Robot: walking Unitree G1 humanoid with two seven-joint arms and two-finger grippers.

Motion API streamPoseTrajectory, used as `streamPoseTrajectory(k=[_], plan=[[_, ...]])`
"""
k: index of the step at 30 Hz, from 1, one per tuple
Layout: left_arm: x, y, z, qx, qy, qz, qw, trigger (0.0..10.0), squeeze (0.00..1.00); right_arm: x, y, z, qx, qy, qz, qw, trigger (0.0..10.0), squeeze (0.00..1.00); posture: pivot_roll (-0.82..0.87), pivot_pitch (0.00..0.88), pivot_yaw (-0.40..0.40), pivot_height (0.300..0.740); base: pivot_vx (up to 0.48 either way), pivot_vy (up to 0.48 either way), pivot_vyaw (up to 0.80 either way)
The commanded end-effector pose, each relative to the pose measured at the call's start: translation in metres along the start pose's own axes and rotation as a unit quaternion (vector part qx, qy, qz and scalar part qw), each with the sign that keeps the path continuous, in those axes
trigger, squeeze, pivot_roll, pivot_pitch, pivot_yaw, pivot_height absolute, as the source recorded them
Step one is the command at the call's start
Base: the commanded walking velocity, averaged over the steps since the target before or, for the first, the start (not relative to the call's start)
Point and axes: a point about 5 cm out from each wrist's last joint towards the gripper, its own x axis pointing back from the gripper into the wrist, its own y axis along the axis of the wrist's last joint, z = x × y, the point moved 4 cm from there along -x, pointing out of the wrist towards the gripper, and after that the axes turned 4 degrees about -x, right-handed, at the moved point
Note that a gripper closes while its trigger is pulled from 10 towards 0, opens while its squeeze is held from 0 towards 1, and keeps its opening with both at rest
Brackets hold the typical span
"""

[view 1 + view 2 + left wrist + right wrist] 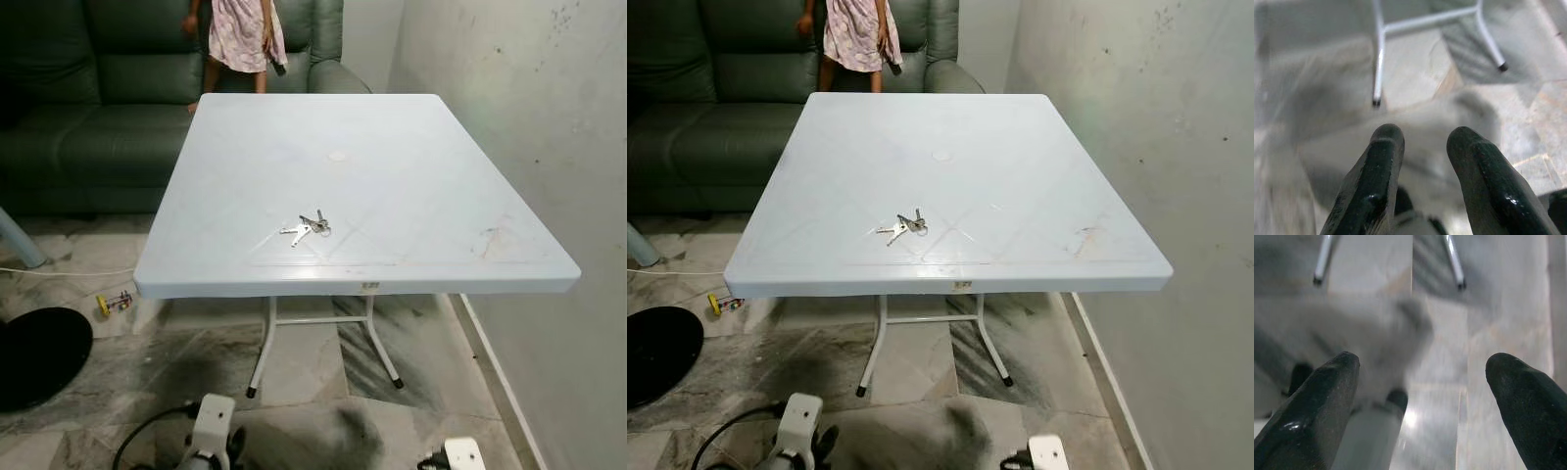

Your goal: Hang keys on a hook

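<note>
At seven o'clock the left gripper (1422,142) hangs low over the floor, fingers slightly parted, holding nothing. At centre, the keys (309,227) lie flat on the white table (441,176), toward its near edge. They look light, stiff and slippery; pinching the ring seems best. At five o'clock the right gripper (1422,369) hangs spread wide, empty.

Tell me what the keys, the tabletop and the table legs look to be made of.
Keys: likely bare metal, silvery with a dull shine. Tabletop: probably moulded plastic, pale, smooth, with faint raised lines and scuffs. Table legs: apparently white-painted metal tube, with dark end caps.
</note>
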Motion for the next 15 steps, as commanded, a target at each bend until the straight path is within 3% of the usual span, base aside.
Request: streamPoseTrajectory(k=[1, 5, 14, 15], plan=[[-0.001, 0.011, -0.002, -0.028, -0.019, -0.029, 0.999, 10.0, 0.0, -0.001, 0.017, -0.003, 0.01, 0.008, -0.037, 0.999, 10.0, 0.0, 0.09, 0.0, -0.047, 0.736, 0.0, 0.0, 0.0], [-0.001, 0.045, -0.004, -0.074, -0.047, -0.119, 0.989, 10.0, 0.0, -0.002, 0.065, 0.002, 0.042, 0.037, -0.148, 0.987, 10.0, 0.0, 0.09, 0.0, -0.047, 0.736, 0.0, 0.0, 0.0], [0.01, 0.113, -0.004, -0.068, -0.045, -0.28, 0.956, 10.0, 0.0, 0.019, 0.14, 0.015, 0.039, 0.065, -0.338, 0.938, 10.0, 0.0, 0.1, 0.0, -0.045, 0.736, 0.0, 0.0, 0.0], [0.01, 0.113, -0.004, -0.068, -0.045, -0.28, 0.956, 10.0, 0.0, 0.019, 0.14, 0.015, 0.039, 0.065, -0.338, 0.938, 10.0, 0.0, 0.1, 0.0, -0.045, 0.736, 0.0, 0.0, 0.0]])
